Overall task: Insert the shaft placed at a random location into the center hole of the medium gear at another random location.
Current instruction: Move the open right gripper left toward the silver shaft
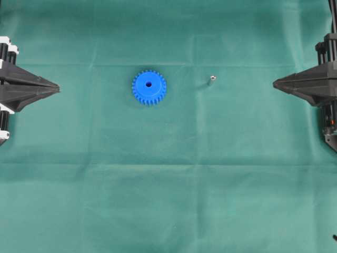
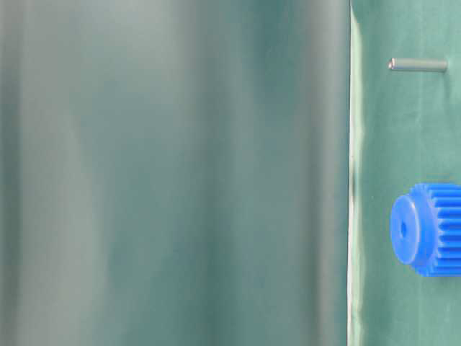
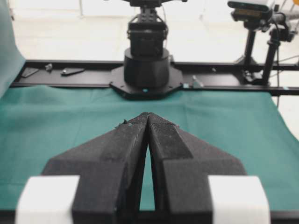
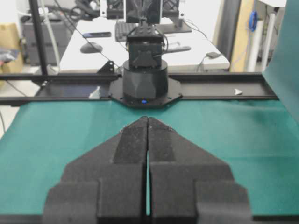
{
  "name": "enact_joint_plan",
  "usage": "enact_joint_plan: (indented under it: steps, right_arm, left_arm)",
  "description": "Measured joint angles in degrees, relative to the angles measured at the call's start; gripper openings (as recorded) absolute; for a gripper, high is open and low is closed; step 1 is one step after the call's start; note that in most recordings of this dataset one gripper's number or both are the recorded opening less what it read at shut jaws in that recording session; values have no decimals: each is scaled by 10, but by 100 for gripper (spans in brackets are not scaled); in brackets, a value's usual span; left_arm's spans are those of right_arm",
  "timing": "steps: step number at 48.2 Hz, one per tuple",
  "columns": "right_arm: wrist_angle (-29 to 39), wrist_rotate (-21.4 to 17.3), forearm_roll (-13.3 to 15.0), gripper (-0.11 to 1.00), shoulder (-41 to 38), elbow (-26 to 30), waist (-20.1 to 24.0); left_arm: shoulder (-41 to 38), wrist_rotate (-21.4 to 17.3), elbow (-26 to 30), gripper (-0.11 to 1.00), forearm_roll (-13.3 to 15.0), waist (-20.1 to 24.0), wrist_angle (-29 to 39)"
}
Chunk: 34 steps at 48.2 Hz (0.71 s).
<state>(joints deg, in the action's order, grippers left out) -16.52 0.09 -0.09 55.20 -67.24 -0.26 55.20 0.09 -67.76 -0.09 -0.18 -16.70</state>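
Right of centre in the overhead view, the shaft [image 1: 211, 80] stands upright on the green-clothed counter [image 1: 168, 200], a small silvery pin apart from the gear [image 1: 149, 87], blue toothed plastic, hole [image 1: 148, 84] facing up. Its axis runs roughly upward, the right claw [image 1: 275, 83] being the nearer one. Both it and the left claw [image 1: 57, 88] are clenched, empty.

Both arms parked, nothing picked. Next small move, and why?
Probably open the right tool and move it toward the shaft. Both tools are shut and empty at the table edges, and the shaft stands upright on the cloth, apart from the blue gear, on the right tool's side. The left tool sits nearer the gear.
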Motion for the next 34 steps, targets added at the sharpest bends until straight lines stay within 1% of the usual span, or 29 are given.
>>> enact_joint_plan:
  steps: [5,14,19,26,28,31,34]
  right_arm:
    - [1,1,1,1,1,1,-1]
    - [8,1,2,1,-3,1,-7]
    - [8,1,1,1,-18,1,-24]
    - [4,0,0,2,-65,-2,-58]
    - [-1,0,-2,6,-83,-3,-67]
    - [-9,1,-4,19,-113,-4,-81]
    - [-18,0,-4,35,-149,-4,-90]
  left_arm:
    - [-1,0,6,0,-4,0,13]
    - [0,0,9,0,-7,1,17]
    - [1,0,9,0,-7,0,18]
    - [2,0,9,0,-7,0,22]
    - [2,0,9,0,-7,0,22]
    - [2,0,9,0,-7,0,23]
    - [2,1,10,0,-7,0,25]
